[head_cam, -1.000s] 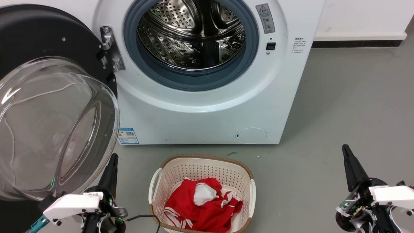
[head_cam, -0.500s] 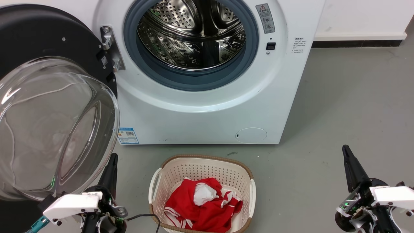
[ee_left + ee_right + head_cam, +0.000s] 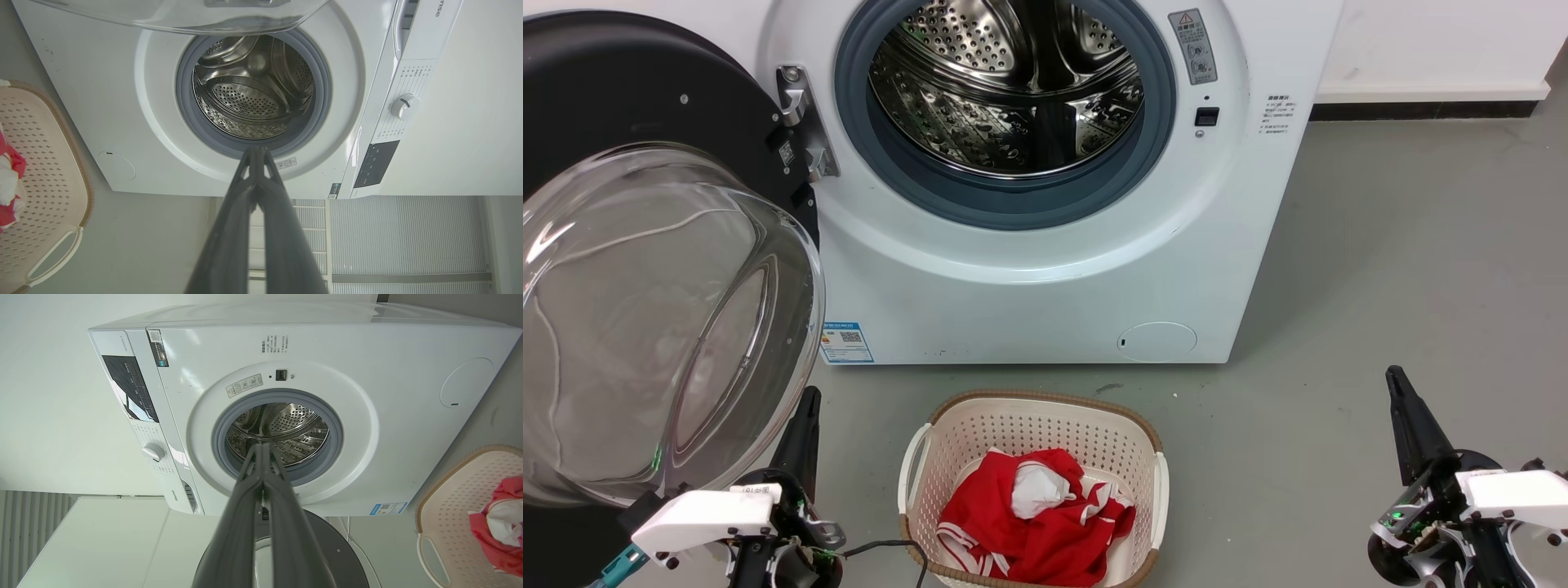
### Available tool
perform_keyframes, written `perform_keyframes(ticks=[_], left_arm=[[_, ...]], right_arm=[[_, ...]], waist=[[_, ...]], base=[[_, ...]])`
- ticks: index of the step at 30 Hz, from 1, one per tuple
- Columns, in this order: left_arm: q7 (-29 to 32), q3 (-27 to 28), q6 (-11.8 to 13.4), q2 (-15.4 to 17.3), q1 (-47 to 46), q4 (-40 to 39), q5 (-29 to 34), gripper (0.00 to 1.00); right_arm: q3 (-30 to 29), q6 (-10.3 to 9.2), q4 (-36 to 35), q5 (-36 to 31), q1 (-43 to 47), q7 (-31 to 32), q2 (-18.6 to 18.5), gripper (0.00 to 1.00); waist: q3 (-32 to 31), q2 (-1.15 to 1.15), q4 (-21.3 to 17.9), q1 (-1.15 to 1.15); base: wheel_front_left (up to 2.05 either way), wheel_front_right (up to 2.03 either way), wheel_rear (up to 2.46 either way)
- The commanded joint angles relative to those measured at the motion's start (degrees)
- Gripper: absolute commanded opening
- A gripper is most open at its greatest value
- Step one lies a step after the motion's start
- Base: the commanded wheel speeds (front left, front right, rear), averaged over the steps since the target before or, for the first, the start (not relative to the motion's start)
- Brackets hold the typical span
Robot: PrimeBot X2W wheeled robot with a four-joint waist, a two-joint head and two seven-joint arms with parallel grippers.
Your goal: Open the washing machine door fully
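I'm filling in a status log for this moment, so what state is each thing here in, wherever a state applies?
washing machine door: swung wide open, off to the left.
washing machine: drum exposed, no laundry visible inside.
round flap: shut.
laundry basket: holds red and white clothes.
left gripper: shut, empty.
right gripper: shut, empty.

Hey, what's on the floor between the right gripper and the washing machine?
Nothing: in the head view, bare grey floor separates the right gripper from the washing machine. The laundry basket sits further to the robot's left.
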Motion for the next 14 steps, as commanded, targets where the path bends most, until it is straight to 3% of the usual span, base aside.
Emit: perform_keyframes(ticks=[1,14], left_arm=[[0.17,0.19,-0.09,-0.08,-0.46,0.03,-0.1,0.0],[0.17,0.18,-0.09,-0.07,-0.46,0.03,-0.1,0.0]], right_arm=[[-0.16,0.0,0.08,-0.33,-0.79,0.23,0.08,0.0],[-0.4,0.0,0.1,-0.49,-0.82,0.38,0.26,0.0]], waist=[[0.0,0.0,0.0,0.0],[0.0,0.0,0.0,0.0]], base=[[0.0,0.0,0.0],[0.0,0.0,0.0]])
